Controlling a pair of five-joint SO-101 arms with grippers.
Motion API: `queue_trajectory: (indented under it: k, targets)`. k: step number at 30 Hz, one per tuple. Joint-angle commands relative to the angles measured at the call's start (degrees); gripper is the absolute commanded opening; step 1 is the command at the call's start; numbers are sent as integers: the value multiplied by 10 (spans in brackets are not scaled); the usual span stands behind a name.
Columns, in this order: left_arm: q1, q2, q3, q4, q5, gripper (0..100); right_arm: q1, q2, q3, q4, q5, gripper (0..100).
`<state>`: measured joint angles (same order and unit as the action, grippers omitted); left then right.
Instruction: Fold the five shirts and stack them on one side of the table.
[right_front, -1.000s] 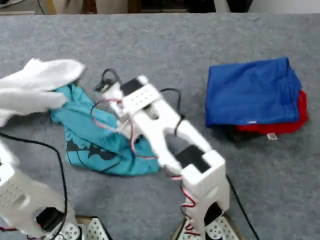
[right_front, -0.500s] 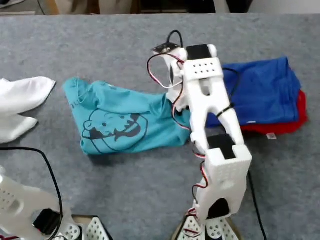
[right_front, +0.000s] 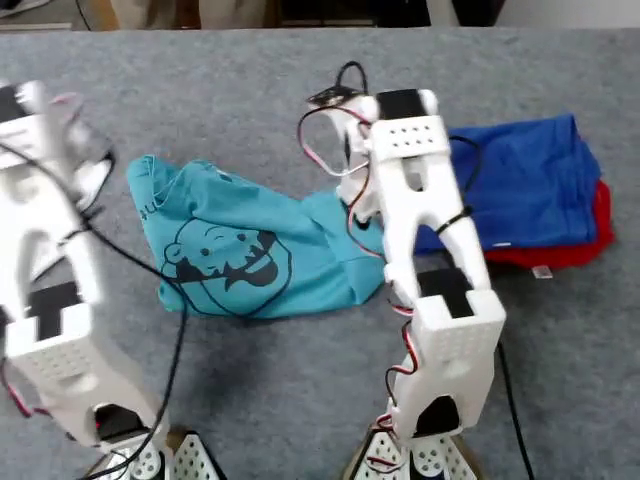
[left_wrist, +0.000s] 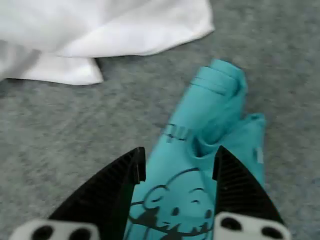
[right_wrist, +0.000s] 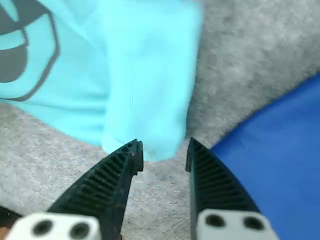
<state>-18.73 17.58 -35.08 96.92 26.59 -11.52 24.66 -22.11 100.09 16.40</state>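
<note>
Left gripper (left_wrist: 180, 151): parted, empty | Right gripper (right_wrist: 164, 145): parted, empty, at teal shirt (right_wrist: 145, 75) hem | Risk: snagging adjacent blue shirt (right_wrist: 280, 135), disturbing stack

Left tool (left_wrist: 179, 156), right tool (right_wrist: 164, 146) agape

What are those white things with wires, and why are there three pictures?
They are two robot arms, the left arm and the right arm, each ending in a black pincer called a gripper. One picture looks down from above the grey table. The other two come from small cameras on the arms' wrists. On the table lie a teal shirt with a cartoon face, a white shirt beside it, and a folded blue shirt on a red shirt. The left gripper and the right gripper are open near the teal shirt, holding nothing.
</note>
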Motion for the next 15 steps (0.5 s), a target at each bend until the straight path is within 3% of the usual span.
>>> queue_trajectory:
  k: [1, 5, 9, 15]
  targets:
    - [89, 3, -56, -64, 60, 228, 46, -5, -13, -32, -33, 68]
    - [146, 78, -44, -149, 99, 172, 58, -6, 22, -113, -105, 74]
    - [177, 170, -80, -165, 127, 159, 19, -33, 73, -224, -149, 74]
    - [196, 258, -172, -164, 167, 158, 7, -95, 246, -508, -246, 73]
